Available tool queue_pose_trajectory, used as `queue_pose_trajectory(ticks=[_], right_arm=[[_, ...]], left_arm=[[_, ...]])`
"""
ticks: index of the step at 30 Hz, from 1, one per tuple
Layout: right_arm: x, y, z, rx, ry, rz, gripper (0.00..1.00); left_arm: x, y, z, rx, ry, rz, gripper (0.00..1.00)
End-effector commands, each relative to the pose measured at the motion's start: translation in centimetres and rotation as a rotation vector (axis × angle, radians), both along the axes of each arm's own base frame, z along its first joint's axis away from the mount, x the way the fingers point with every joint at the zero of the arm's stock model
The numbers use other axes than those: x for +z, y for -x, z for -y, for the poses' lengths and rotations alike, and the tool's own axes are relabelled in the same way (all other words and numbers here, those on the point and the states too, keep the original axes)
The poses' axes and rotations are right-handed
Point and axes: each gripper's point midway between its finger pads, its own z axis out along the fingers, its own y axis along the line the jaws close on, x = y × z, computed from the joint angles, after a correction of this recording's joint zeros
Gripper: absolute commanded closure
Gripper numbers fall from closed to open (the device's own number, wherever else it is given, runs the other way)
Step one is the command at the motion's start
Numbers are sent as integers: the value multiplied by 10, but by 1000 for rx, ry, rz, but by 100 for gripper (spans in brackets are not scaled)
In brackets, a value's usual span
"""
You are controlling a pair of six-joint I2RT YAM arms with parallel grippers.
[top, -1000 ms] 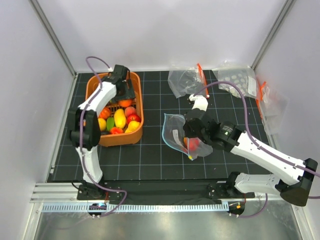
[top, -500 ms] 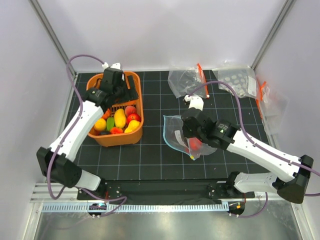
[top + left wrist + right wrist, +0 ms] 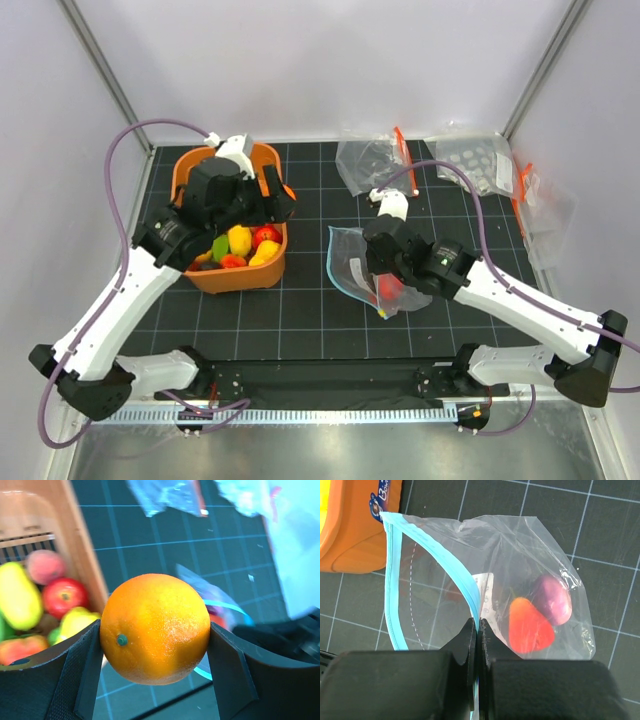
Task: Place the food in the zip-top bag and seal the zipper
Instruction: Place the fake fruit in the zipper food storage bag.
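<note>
Orange point(image 3: 155, 628) lifted from basket point(image 3: 240, 278) (zip-top bag point(image 3: 435, 545) holds two)

The only lettering shows in the right wrist view: a small blue sticker point(image 3: 380, 497) on the corner of the orange basket point(image 3: 350, 545) carries white script that seems to begin "Bo" — the rest is tilted, cut off by the frame edge and cannot be read. Inside the zip-top bag point(image 3: 520, 545) lies a white label point(image 3: 485, 595) — its print is too small to make out.
</note>
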Motion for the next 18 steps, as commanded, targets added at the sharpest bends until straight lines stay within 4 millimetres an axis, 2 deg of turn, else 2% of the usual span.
queue_pose_trajectory(ticks=[1, 5, 8, 11, 12, 13, 15, 18], right_arm=[[28, -7, -3, -11, -47, 67, 99], [30, -7, -2, -28, -56, 66, 99], [33, -7, -2, -34, -57, 63, 99], [32, -7, 0, -46, -52, 61, 99], [32, -7, 0, -46, -56, 60, 99], [34, -7, 0, -48, -63, 63, 99], [38, -6, 0, -51, -81, 67, 99], [48, -4, 1, -53, -114, 79, 99]], left_arm=[[21, 18, 17, -54, 49, 16, 52], [21, 35, 38, -116, 63, 16, 52], [13, 48, 62, -169, 61, 9, 52], [6, 65, 97, -246, 50, 6, 52], [4, 65, 103, -249, 44, 9, 52], [-7, 65, 113, -258, 21, -8, 52], [-14, 69, 126, -278, 11, -20, 52], [-40, 62, 138, -263, -33, -60, 52]])
